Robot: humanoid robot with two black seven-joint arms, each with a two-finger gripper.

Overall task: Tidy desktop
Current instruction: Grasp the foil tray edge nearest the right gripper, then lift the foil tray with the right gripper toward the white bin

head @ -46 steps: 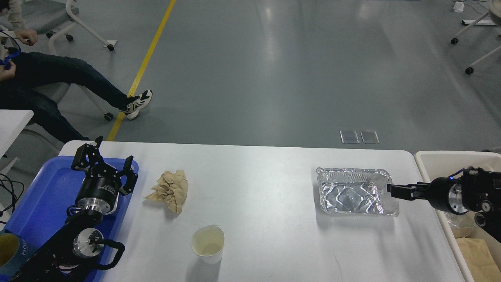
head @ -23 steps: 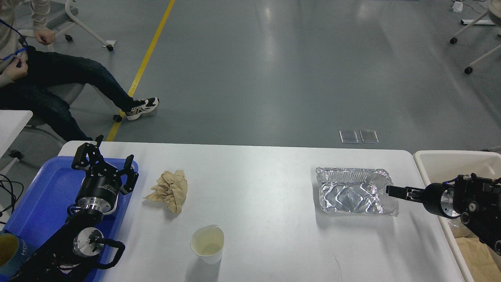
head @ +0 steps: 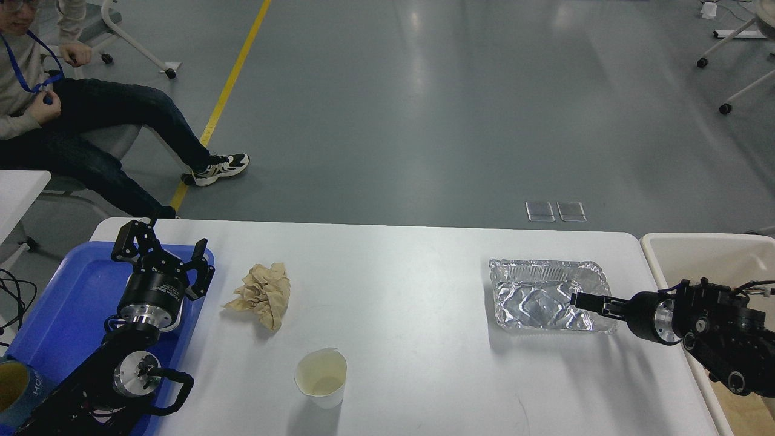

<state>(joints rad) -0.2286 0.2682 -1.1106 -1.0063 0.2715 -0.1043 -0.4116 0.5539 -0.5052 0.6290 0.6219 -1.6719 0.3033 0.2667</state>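
Note:
On the white desktop (head: 412,290) lie a crumpled brown paper (head: 261,294), a white paper cup (head: 321,375) standing upright near the front, and a silver foil tray (head: 536,297) at the right. My left gripper (head: 162,251) hangs open above the blue tray, with nothing between its fingers. From the right, my right gripper (head: 586,301) reaches over the foil tray's right end. Its dark fingers are seen side-on, so I cannot say whether they close on the rim.
A blue plastic tray (head: 60,303) sits at the desktop's left end, with a teal cup (head: 12,387) at its front corner. A cream bin (head: 696,251) stands past the right edge. A seated person (head: 79,121) is at the far left on the floor side.
My right gripper has moved left, from beside the foil tray's right end to over it. The left arm has not moved. The seated person shifted a leg.

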